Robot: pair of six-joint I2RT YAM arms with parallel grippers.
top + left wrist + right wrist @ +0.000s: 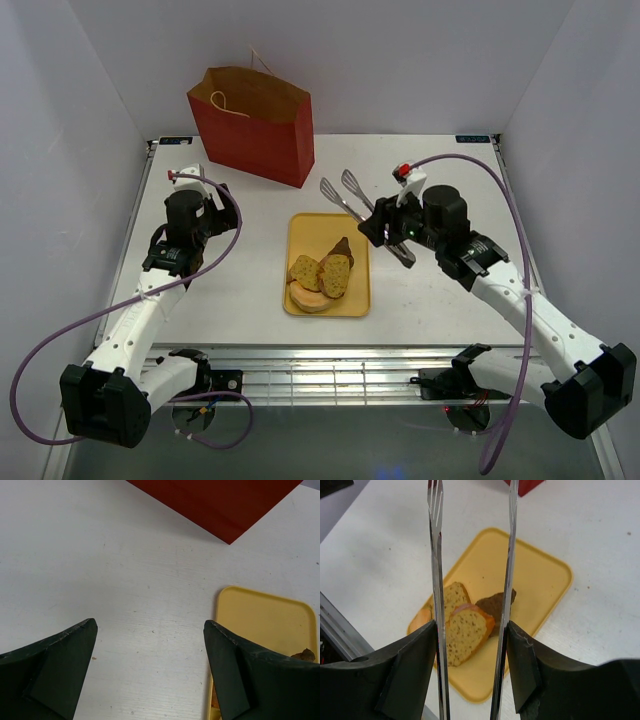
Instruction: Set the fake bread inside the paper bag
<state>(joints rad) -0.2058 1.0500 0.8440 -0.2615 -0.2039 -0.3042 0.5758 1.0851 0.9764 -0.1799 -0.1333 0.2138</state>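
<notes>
The fake bread lies on a yellow tray (356, 300): two tan speckled slices (320, 274), a dark brown piece (343, 247) and a pale bun (312, 299). The red paper bag (255, 120) stands upright and open at the back left. My right gripper (385, 228) is part open around metal tongs (345, 190), held above the tray's right side with the tips pointing toward the bag. In the right wrist view the tong arms (436, 555) stand apart over the slices (465, 632); my right gripper (471, 630) holds their handles. My left gripper (150, 625) is open and empty over bare table, left of the tray (265, 620).
White walls close in the table on the left, back and right. A metal rail runs along the near edge. The bag's red side (220, 500) shows ahead of the left gripper. Purple cables loop from both arms.
</notes>
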